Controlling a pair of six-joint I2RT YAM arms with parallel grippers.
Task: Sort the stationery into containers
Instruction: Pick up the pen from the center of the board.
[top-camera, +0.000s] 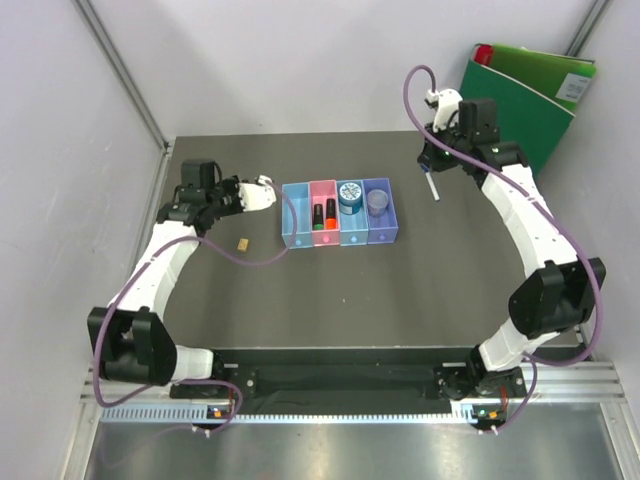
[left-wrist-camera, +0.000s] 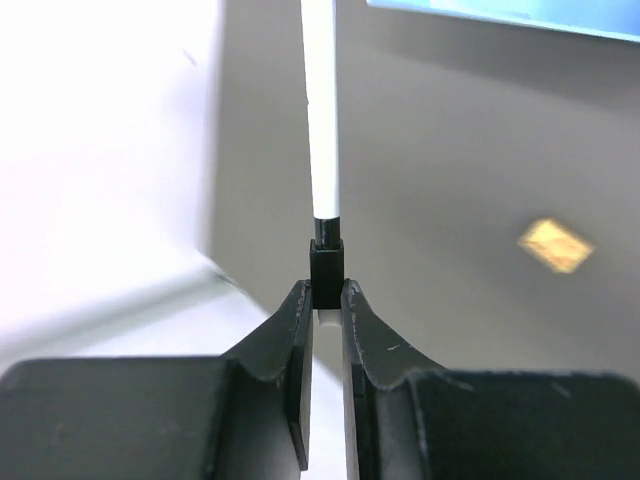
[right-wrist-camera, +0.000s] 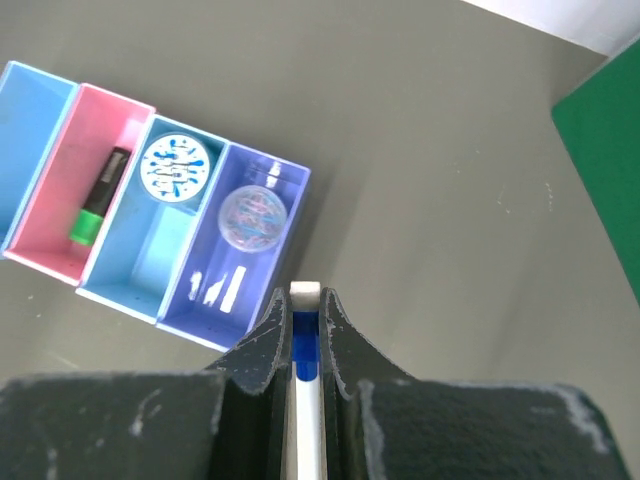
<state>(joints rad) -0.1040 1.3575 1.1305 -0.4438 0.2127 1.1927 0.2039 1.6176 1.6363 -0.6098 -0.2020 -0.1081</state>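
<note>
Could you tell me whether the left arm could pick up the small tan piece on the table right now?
Probably not yet: the tan piece lies in the open close by, but the left fingers are shut on a white pen.

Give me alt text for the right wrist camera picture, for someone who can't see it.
The right gripper, shut on a white pen, hangs over a dark table. Beyond it sits a row of four bins; the pink one holds a green-capped marker.

Joined bins (top-camera: 297, 216), blue, pink, blue, purple; markers (top-camera: 317, 213) lie in the pink, round tub (top-camera: 350, 195) in the third. Left gripper (left-wrist-camera: 326, 300) pinches a white pen (left-wrist-camera: 322, 120), right gripper (right-wrist-camera: 304, 305) a blue-banded pen (right-wrist-camera: 305, 430).
</note>
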